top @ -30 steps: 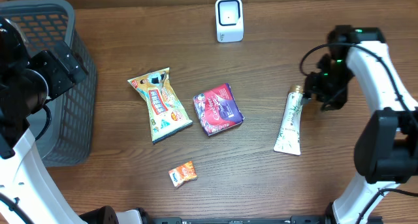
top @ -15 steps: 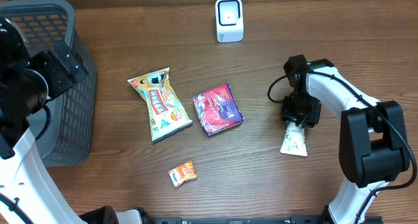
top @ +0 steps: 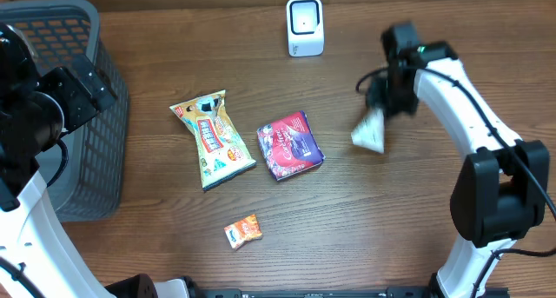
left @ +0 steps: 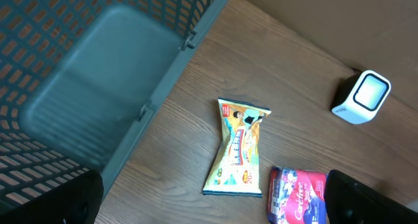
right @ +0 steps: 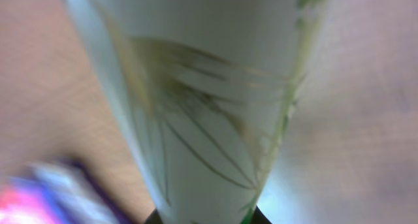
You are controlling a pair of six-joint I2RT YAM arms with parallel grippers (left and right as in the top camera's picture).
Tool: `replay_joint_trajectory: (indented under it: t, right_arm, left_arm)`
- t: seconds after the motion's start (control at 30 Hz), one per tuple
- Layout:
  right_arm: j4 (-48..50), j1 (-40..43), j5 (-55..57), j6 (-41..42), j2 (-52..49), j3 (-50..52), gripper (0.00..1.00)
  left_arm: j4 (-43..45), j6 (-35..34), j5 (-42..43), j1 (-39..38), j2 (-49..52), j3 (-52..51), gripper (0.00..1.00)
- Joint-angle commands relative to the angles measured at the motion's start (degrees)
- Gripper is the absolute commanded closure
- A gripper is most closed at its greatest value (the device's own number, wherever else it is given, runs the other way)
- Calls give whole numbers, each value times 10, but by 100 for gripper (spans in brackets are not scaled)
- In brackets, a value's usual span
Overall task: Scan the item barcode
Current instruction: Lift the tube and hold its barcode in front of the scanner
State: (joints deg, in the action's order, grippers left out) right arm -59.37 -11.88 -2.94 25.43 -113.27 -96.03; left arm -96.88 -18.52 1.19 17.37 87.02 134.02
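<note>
White tube (top: pixel 368 133): you have it lifted off the table (top: pixel 391 237), hanging tilted from the right gripper (top: pixel 388 107), wider end pointing down and to the left. It is blurred in the overhead view. In the right wrist view it fills the frame, white with thin green and gold leaf lines.
Right gripper: pinched on the tube's narrow end, in front of the scanner (top: pixel 305 26) and off to its right.
Scanner: small white box with a pale window, upright near the table's far edge, well apart from the tube.
Left gripper (left: pixel 212 198): fingers spread wide, nothing between them, over the table's left side by the basket (top: pixel 82 37).
Basket: plastic mesh, at the table's left edge.
Snack packet (top: pixel 211 139): yellow, lying flat between the basket and the pouch (top: pixel 289 144).
Pouch: red and purple, flat at mid-table, just right of the snack packet, left of the hanging tube.
Orange packet (top: pixel 243 231): small, alone nearer the front edge.
Table: brown wood grain.
</note>
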Motion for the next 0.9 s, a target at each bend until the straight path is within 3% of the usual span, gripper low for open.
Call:
replay_joint_trajectory:
  t: [0.0, 0.2, 0.47, 0.87]
  right_arm:
    - [113, -1, -76, 3, 10, -53, 96]
    - [402, -5, -119, 142, -28, -52, 96]
    - [648, -51, -124, 288, -143, -54, 96]
    - [655, -86, -97, 266, -192, -101, 96]
  left_arm:
    - [1, -8, -6, 3, -1, 2, 0]
    - [1, -8, -6, 3, -1, 2, 0]
    - [1, -8, -6, 3, -1, 2, 0]
    - [1, -8, -6, 3, -1, 2, 0]
